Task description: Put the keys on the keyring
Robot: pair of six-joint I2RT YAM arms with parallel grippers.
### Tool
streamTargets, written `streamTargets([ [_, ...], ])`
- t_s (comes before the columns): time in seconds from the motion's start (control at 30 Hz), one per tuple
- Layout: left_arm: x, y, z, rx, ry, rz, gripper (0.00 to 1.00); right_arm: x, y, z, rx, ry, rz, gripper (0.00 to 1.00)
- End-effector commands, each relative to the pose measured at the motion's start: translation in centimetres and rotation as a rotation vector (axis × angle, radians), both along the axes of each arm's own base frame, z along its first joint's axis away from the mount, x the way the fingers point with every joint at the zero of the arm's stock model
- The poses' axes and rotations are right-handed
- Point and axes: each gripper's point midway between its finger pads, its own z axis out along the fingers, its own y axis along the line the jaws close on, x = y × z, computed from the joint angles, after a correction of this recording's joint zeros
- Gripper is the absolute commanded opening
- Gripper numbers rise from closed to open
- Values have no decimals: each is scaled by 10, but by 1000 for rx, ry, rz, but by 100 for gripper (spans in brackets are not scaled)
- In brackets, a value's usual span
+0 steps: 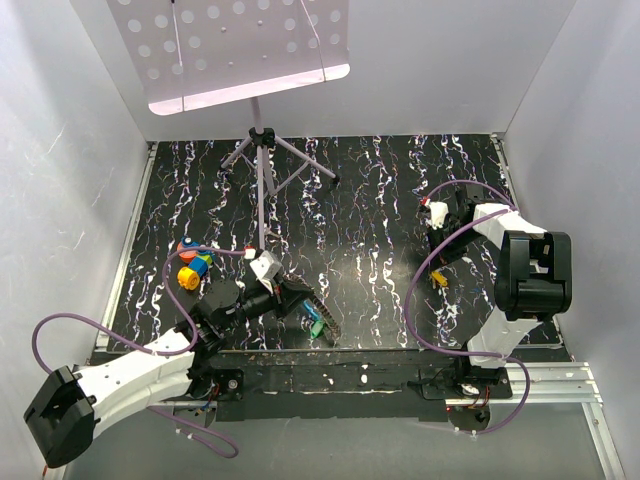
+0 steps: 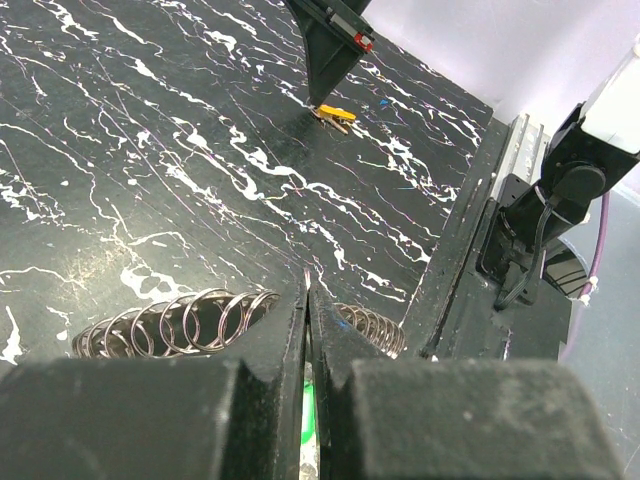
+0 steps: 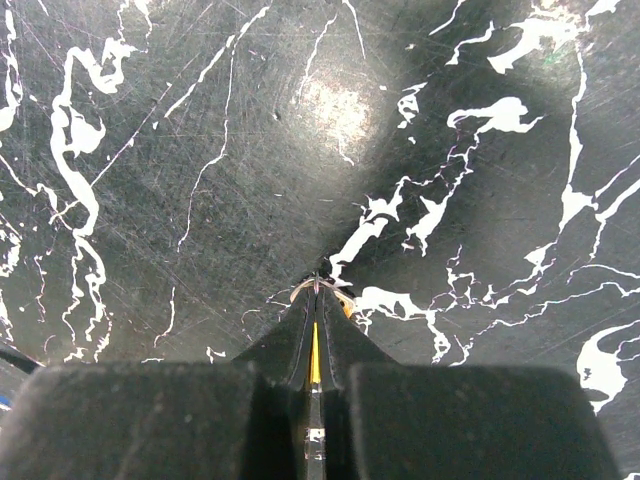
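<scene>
Although the right gripper [image 3: 318, 286] is clenched empty beside the yellow key [image 3: 315, 365] (tip down on the table [image 3: 150, 150]), a blue and a green key already look threaded. The wire coil ring [image 2: 170, 322] lies well apart, at the left gripper [image 2: 307, 296], whose jaws are pressed together, possibly pinching a green sliver [image 2: 309, 432].

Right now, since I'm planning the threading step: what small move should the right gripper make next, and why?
Probably opening its fingers to take the yellow key. The right gripper is shut empty beside the yellow-headed key with its tips down at the black marbled table. The coiled metal keyring appears pinched in the shut left gripper, well across the table, so the key likely needs gripping before travelling there.
</scene>
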Motion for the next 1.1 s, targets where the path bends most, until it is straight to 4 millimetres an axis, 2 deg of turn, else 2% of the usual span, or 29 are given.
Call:
streamTargets([
  [0.0,0,1,13,-33,-34,6,0,5,4,2,17,-10,0,6],
  [0.63,0,1,17,-42,-37,6,0,6,5,6,25,-18,-7,15],
  [0.87,-2,1,20,-45,-41,1,0,9,5,17,22,-56,-12,27],
  [1.07,-1,2,24,-49,-46,3,0,12,2,19,12,-66,-19,32],
])
